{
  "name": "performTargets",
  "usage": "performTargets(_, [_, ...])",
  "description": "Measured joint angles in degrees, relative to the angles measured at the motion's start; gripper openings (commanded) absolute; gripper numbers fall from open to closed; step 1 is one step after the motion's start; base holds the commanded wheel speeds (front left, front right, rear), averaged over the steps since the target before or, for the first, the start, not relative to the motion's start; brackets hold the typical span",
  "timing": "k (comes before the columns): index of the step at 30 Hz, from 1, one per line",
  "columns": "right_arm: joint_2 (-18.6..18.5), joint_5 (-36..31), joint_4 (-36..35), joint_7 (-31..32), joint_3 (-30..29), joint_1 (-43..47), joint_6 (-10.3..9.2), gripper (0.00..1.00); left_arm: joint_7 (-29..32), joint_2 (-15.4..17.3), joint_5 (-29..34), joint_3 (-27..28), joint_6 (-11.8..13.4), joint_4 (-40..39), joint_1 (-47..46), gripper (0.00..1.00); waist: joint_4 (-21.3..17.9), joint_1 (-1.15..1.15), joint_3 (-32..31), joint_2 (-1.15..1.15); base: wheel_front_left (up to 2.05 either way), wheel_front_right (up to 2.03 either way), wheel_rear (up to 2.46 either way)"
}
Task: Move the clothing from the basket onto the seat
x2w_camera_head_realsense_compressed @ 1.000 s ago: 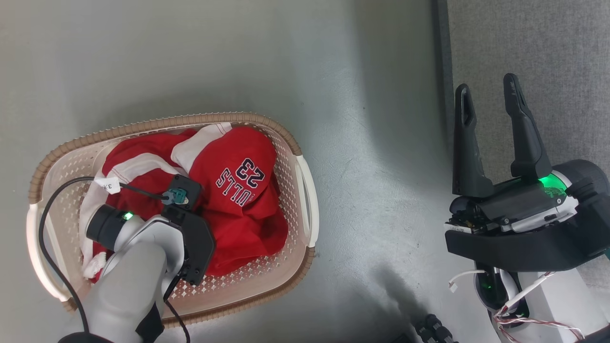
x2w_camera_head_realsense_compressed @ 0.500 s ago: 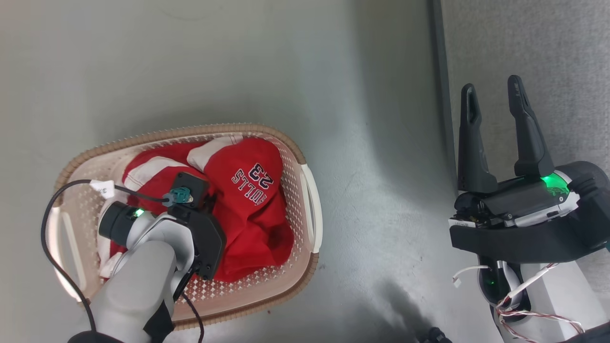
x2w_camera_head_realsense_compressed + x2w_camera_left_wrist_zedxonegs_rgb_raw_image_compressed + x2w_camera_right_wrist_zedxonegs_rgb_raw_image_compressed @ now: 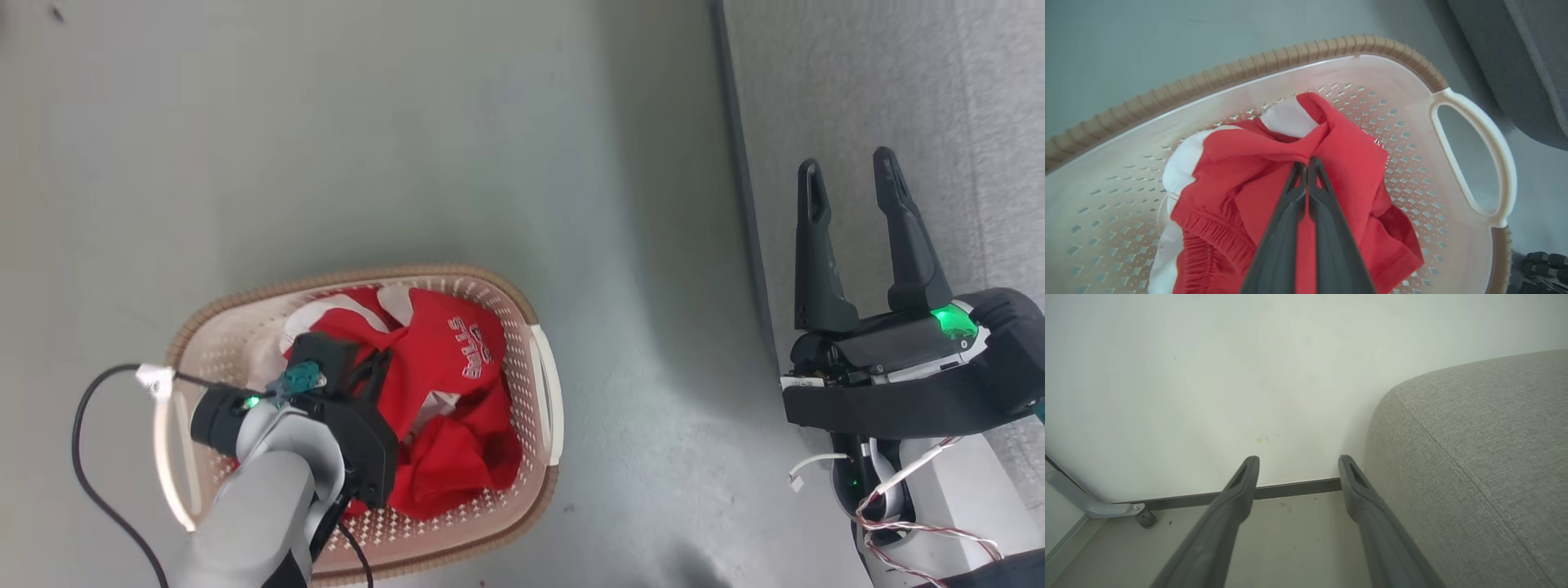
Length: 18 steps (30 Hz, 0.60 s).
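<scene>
A strip of floor (image 3: 653, 286) separates the basket (image 3: 367, 276) from the seat (image 3: 898, 82). A black cable (image 3: 75, 445) loops off the left wrist, which hides part of the pile. Since a second ago the clothing (image 3: 445, 359) has bunched and its lettering has creased. It lies in the basket, red with white trim, pinched by the left pincer (image 3: 1306, 165). The right pincer (image 3: 849, 167) is spread over the seat's edge.
</scene>
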Motion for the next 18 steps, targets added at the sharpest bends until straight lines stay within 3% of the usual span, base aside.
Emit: performTargets(18, [-1.0,2.1,7.2,0.0,-2.4,4.4,2.72,1.00,-5.9,1.3,-8.8,-2.9,0.0,-5.2,9.3,0.00,2.8,-0.01,-14.2,0.00,0.00,0.00,0.00])
